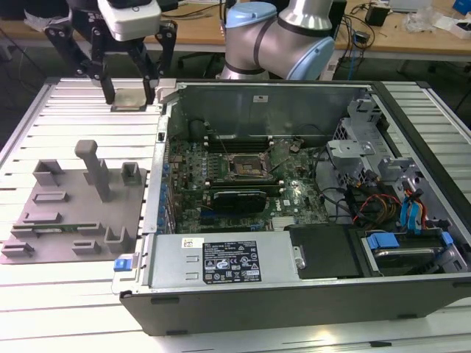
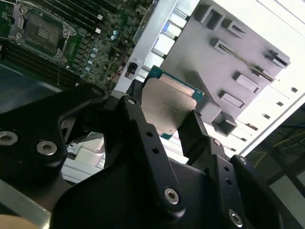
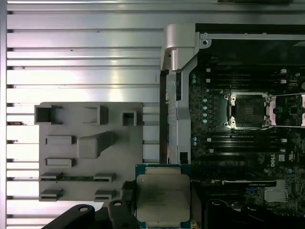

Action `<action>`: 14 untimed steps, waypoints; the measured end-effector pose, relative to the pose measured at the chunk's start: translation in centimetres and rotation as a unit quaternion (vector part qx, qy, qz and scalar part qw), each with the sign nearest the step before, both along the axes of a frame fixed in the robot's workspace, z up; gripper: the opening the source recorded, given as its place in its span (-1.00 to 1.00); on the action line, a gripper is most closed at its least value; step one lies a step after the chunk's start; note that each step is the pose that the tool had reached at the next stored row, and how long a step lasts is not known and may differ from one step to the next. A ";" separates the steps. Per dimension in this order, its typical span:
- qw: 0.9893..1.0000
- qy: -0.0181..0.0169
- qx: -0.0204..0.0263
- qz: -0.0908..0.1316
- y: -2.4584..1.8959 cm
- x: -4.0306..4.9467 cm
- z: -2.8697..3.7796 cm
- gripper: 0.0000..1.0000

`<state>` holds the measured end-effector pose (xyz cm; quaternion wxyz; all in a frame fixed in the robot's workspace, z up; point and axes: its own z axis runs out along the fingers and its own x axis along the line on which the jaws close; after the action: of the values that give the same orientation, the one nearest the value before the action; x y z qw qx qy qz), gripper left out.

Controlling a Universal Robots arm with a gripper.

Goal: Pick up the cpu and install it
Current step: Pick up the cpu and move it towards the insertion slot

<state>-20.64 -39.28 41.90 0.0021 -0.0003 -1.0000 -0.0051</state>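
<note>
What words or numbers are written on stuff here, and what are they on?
On the power supply, black label: too small to read.
On the case wall, white sticker: too small.
On the cpu: faint marks, unreadable.

A silver ribbed aluminium table [image 1: 73, 110] of long slotted profiles carries everything. The gripper [image 1: 130, 95], clamped on the small silver-topped square cpu [image 1: 131, 101], hangs over it. Near the gripper lies a flat grey plastic fixture plate [image 1: 73, 184] with raised holders. Just beside the gripper rests an open dark metal computer case [image 1: 294, 312].
</note>
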 end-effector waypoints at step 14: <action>1.000 0.000 0.000 0.000 0.13 3.45 0.00 0.09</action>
<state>-17.20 -39.15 41.90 0.0021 -0.0003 -1.0000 -0.0051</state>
